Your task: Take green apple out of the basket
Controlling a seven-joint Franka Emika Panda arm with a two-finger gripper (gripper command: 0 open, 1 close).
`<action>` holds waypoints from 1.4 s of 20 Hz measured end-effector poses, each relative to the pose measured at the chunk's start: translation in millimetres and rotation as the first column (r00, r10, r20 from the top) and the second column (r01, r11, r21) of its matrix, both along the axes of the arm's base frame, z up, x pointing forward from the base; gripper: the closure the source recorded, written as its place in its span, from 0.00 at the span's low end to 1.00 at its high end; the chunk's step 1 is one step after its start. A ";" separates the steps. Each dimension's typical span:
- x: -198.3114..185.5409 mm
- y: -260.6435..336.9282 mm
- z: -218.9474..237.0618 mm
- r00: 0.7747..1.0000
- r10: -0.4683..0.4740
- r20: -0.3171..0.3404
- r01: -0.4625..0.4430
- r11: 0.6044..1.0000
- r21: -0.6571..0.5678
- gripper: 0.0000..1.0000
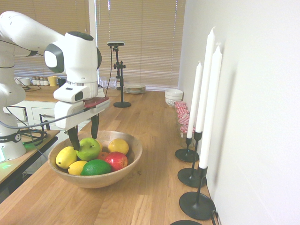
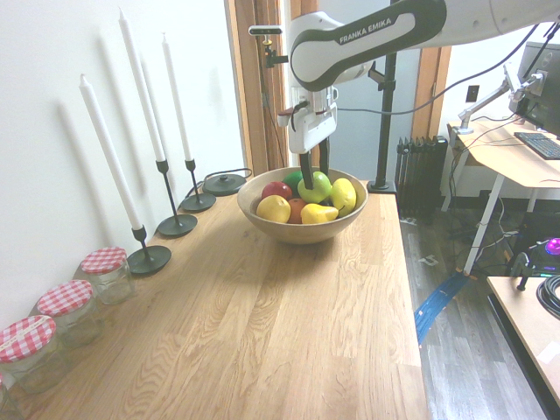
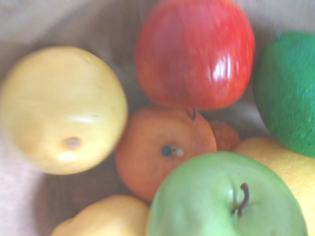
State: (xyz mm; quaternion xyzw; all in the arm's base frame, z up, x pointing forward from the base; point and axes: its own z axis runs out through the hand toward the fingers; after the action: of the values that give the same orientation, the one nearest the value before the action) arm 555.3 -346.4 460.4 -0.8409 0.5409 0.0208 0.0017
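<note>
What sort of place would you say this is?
Probably a kitchen or dining area: a wooden counter holds a fruit bowl, jars with checked lids and stacked white bowls.

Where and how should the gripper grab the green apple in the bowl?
Best from straight above, closing on opposite sides of the green apple around its widest part: it is round, sits high with its stem up, and other fruit crowds its lower sides. The open gripper already points down at it.
</note>
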 end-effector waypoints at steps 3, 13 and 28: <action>0.0 -8.3 -20.1 1.000 -0.003 -0.021 0.003 1.000 0.014 0.00; 19.3 -6.8 -22.7 1.000 0.025 -0.005 -0.025 1.000 0.006 1.00; 41.0 17.8 12.5 0.997 0.057 0.044 -0.056 0.998 -0.007 1.00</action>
State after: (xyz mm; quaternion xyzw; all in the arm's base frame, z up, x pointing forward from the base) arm 596.4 -328.6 472.9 -0.8561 0.5168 0.0007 0.0108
